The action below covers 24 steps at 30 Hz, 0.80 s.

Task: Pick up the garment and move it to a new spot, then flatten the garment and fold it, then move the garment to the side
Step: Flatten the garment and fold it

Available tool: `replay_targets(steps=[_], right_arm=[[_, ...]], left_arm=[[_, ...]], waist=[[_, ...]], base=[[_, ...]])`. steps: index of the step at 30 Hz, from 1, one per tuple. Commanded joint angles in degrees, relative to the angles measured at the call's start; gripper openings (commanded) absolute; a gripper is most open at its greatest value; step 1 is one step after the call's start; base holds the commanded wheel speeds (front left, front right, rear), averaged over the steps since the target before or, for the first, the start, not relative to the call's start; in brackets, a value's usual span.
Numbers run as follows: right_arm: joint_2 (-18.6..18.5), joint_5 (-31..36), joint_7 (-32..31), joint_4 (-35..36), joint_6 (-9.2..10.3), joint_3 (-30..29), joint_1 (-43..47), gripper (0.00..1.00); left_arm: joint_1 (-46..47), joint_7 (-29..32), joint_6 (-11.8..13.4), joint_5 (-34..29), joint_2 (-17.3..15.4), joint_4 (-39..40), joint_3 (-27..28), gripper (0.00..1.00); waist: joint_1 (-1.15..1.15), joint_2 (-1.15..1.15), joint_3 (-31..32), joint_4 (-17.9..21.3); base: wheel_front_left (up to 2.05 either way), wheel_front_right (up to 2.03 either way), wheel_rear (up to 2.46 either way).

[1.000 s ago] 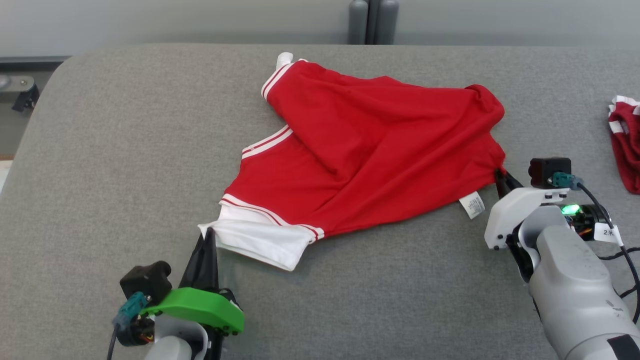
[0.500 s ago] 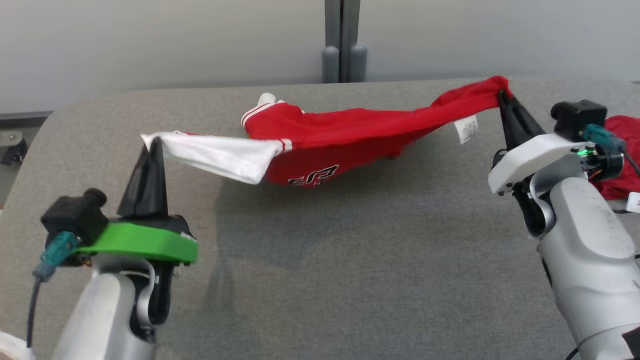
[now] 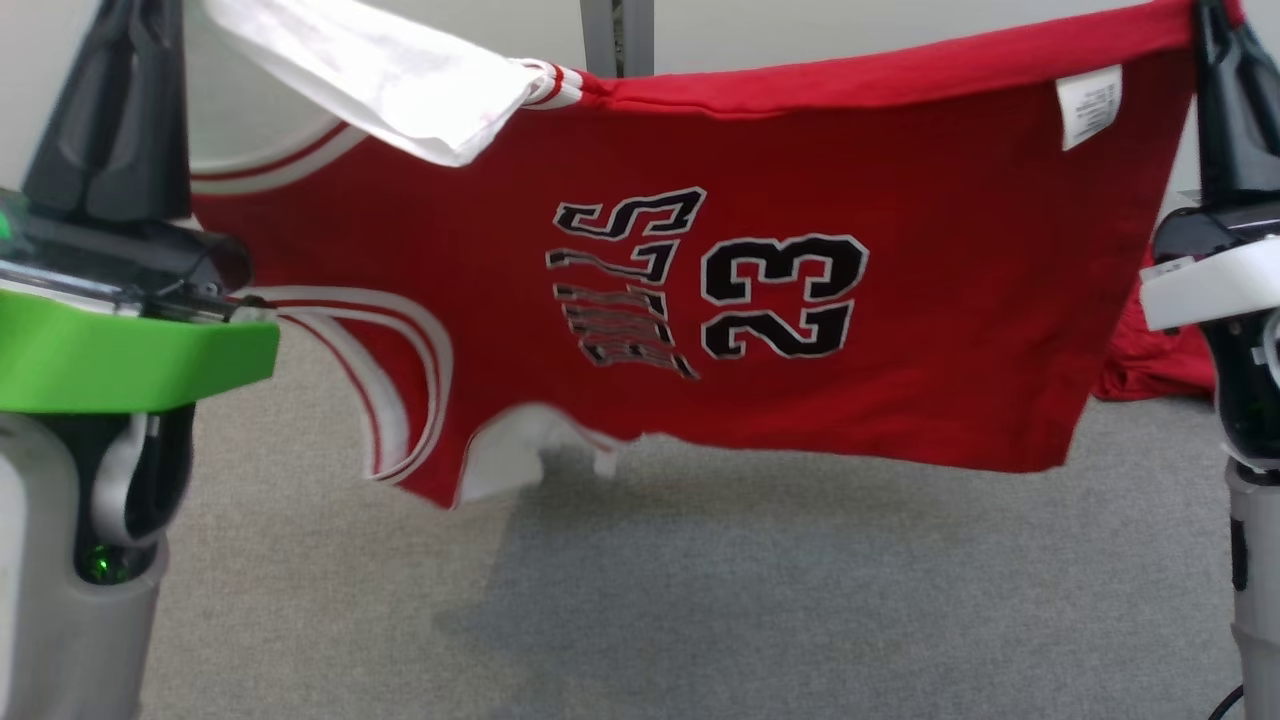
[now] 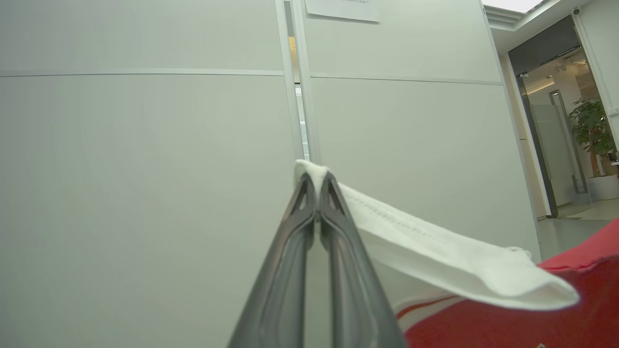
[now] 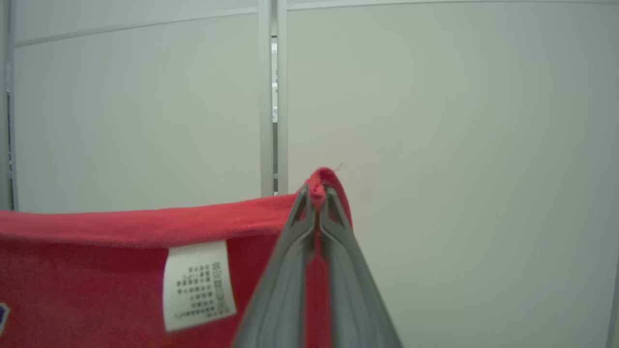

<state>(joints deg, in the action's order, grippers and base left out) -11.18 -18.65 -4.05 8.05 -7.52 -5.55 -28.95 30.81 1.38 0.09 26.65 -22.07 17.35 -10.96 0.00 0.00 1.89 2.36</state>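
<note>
The garment [image 3: 900, 250] is a red jersey with white trim, a white sleeve and a black "23" print. It hangs spread out in the air above the grey table [image 3: 700, 600], held by its top edge. My left gripper [image 3: 140, 30] is at the upper left, shut on the white sleeve's corner [image 4: 435, 251], with its tips [image 4: 316, 176] pinching the fabric. At the upper right my right gripper [image 3: 1215, 20] is shut on the red hem corner [image 5: 321, 179] beside the white care label [image 5: 198, 285]. The garment's lower edge hangs just above the table.
A second red cloth [image 3: 1150, 360] lies on the table at the right, behind the hanging jersey. Pale wall panels [image 4: 145, 169] stand beyond the table. An open doorway with a potted plant [image 4: 590, 125] shows far right in the left wrist view.
Both grippers have risen with the garment, lifting it off the table until it hangs stretched between them. The head camera has tilted up too.
</note>
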Motion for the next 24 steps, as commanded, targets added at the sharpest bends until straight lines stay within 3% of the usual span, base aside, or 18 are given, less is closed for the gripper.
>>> replay_targets(steps=[1, 6, 12, 19, 24], right_arm=[[0.57, 0.16, -1.39, 3.01, 0.07, -0.9, 1.13, 0.0], [1.8, 1.1, -6.31, 14.4, 0.07, -3.96, 2.62, 0.0], [3.28, 1.71, -9.77, 19.36, 0.07, -5.3, 3.59, 0.0], [5.26, -1.33, -10.12, 13.22, 0.07, -2.96, -1.62, 0.0], [5.25, 1.86, -6.54, 1.23, 0.07, -0.27, -15.12, 0.0]], left_arm=[[1.94, 0.86, 0.23, -0.57, -0.76, 1.42, 0.25, 0.0], [7.11, 4.75, -0.48, -0.63, -2.3, 4.64, -0.12, 0.0], [10.58, 7.69, -1.85, -0.5, -3.22, 2.3, -1.96, 0.0], [16.31, 7.37, -3.8, -2.52, -4.22, -5.58, -3.75, 0.0], [27.16, 6.34, -5.03, -5.25, -4.75, -14.51, -4.71, 0.0]], waist=[[0.0, 0.0, 0.11, 0.3], [0.0, 0.0, -0.41, 0.6], [0.0, 0.0, -2.89, 0.7], [0.0, 0.0, -11.14, 1.2], [0.0, 0.0, -18.61, 2.08]], base=[[0.0, 0.0, 0.0], [0.0, 0.0, 0.0], [0.0, 0.0, 0.0], [0.0, 0.0, 0.0], [0.0, 0.0, 0.0]])
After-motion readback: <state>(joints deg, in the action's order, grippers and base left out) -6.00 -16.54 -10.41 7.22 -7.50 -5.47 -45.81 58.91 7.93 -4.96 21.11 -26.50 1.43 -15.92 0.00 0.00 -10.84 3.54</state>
